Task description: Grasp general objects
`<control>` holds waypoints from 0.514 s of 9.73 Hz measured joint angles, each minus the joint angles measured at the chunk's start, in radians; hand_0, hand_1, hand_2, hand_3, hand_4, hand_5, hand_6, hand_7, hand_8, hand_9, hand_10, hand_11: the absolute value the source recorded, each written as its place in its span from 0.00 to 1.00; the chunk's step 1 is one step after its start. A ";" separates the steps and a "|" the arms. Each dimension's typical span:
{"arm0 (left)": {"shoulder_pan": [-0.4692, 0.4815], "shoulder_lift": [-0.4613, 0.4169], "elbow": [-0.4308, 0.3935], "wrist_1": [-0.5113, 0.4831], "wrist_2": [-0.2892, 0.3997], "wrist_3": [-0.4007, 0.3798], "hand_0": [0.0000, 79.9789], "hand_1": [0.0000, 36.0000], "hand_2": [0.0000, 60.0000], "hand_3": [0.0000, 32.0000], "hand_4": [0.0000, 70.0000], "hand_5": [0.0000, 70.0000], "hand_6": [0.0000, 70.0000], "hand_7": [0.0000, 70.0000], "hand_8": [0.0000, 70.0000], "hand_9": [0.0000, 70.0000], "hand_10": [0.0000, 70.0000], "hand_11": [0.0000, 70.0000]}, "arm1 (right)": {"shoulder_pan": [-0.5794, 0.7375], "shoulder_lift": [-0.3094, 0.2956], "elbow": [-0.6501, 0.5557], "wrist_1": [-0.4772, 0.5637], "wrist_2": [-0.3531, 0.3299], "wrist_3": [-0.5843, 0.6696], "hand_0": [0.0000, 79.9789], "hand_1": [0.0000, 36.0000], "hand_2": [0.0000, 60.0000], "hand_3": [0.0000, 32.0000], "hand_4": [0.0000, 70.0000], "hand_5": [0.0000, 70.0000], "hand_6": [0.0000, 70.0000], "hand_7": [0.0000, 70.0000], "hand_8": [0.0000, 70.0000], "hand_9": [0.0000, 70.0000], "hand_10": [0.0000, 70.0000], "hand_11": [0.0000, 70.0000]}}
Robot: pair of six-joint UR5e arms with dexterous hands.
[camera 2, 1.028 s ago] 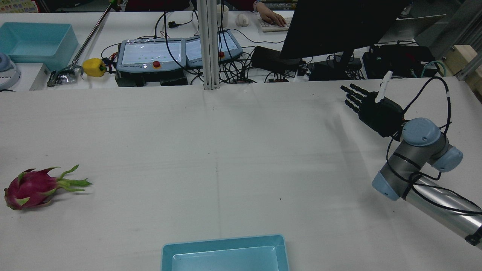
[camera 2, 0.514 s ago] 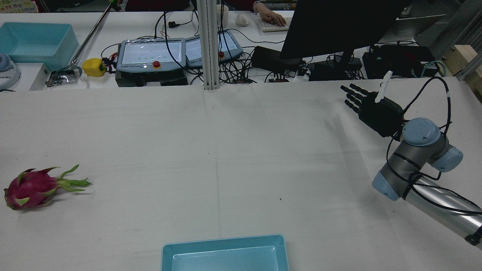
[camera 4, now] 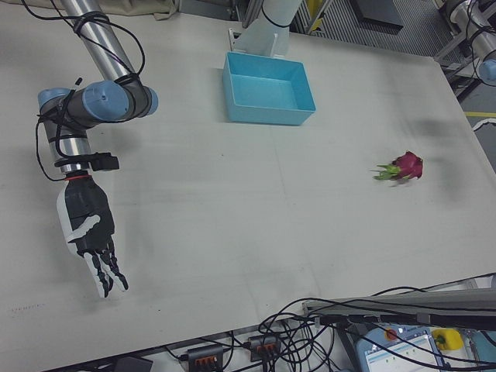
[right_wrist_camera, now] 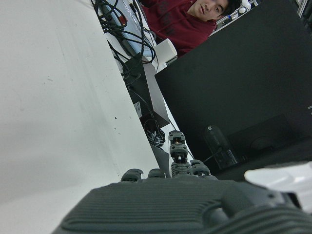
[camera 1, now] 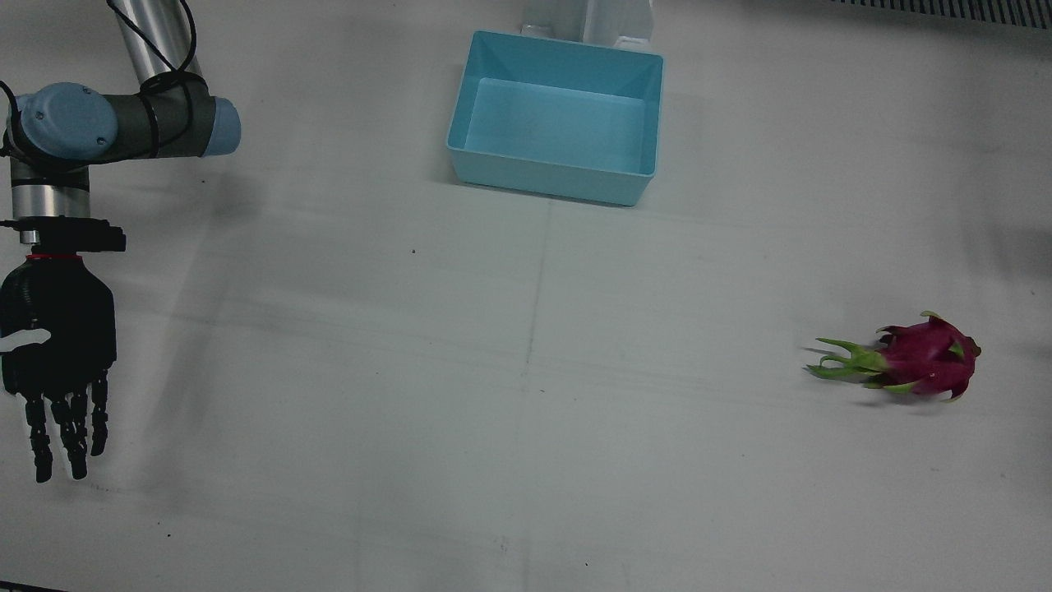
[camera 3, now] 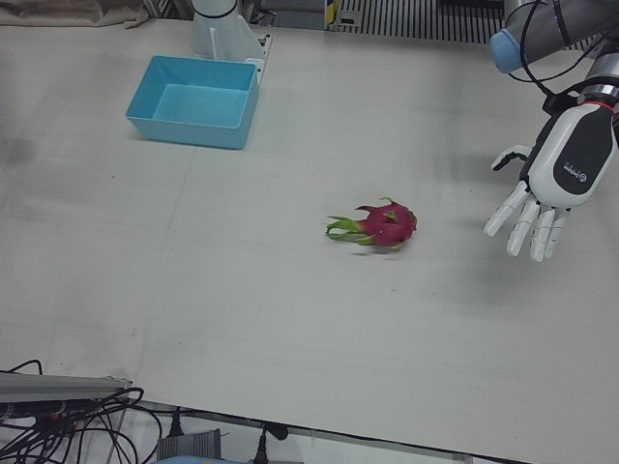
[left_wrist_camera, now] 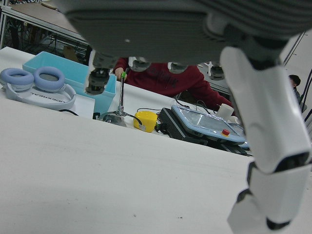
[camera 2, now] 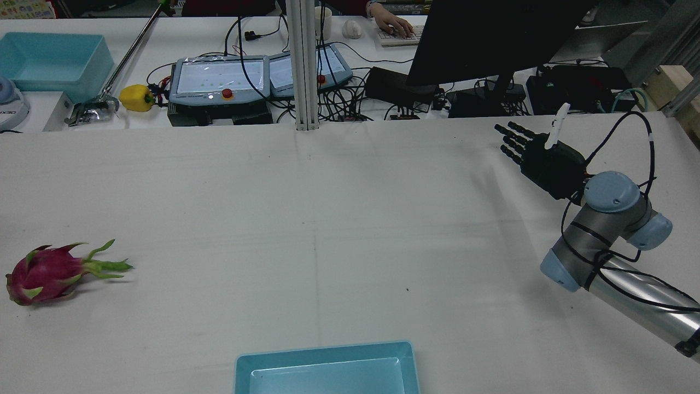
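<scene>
A magenta dragon fruit (camera 1: 925, 358) with green leaf tips lies on the white table, at the left in the rear view (camera 2: 46, 272) and mid-table in the left-front view (camera 3: 382, 224). My white left hand (camera 3: 551, 179) hangs open and empty above the table, to the right of the fruit in that view and apart from it. My black right hand (camera 1: 57, 362) is open and empty with fingers spread, far across the table from the fruit; it also shows in the rear view (camera 2: 541, 156) and the right-front view (camera 4: 89, 232).
A light blue bin (camera 1: 559, 115) stands at the robot's edge of the table, between the arms (camera 2: 328, 372). Beyond the far edge are teach pendants (camera 2: 219, 79), cables, a monitor (camera 2: 492, 38), a yellow pepper (camera 2: 135, 97) and a second blue bin (camera 2: 52, 63).
None on the table: the dragon fruit and my right hand stay where they were. Only the person's hand at the keyboard in the background shifts slightly.
</scene>
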 measured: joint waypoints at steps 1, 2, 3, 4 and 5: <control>0.000 0.000 0.000 -0.002 0.000 -0.002 0.79 1.00 0.69 0.73 0.00 0.00 0.00 0.00 0.00 0.00 0.00 0.00 | 0.000 0.000 0.000 0.000 0.000 0.000 0.00 0.00 0.00 0.00 0.00 0.00 0.00 0.00 0.00 0.00 0.00 0.00; 0.000 0.000 0.001 -0.003 0.000 -0.003 0.79 1.00 0.66 0.73 0.00 0.00 0.00 0.00 0.00 0.00 0.00 0.00 | 0.000 0.000 0.000 0.000 0.000 0.000 0.00 0.00 0.00 0.00 0.00 0.00 0.00 0.00 0.00 0.00 0.00 0.00; 0.000 0.000 0.001 -0.004 -0.001 -0.005 0.79 1.00 0.64 0.71 0.00 0.00 0.00 0.00 0.00 0.00 0.00 0.00 | 0.000 0.000 0.000 0.000 0.000 0.000 0.00 0.00 0.00 0.00 0.00 0.00 0.00 0.00 0.00 0.00 0.00 0.00; 0.000 0.000 0.001 -0.006 -0.001 -0.010 0.79 1.00 0.71 0.69 0.00 0.00 0.00 0.00 0.00 0.00 0.00 0.00 | 0.000 0.000 0.000 0.000 0.000 0.000 0.00 0.00 0.00 0.00 0.00 0.00 0.00 0.00 0.00 0.00 0.00 0.00; 0.000 0.000 0.002 -0.008 -0.003 -0.016 0.80 1.00 0.75 0.68 0.00 0.00 0.00 0.00 0.00 0.00 0.00 0.00 | 0.000 0.000 0.000 0.000 0.000 0.000 0.00 0.00 0.00 0.00 0.00 0.00 0.00 0.00 0.00 0.00 0.00 0.00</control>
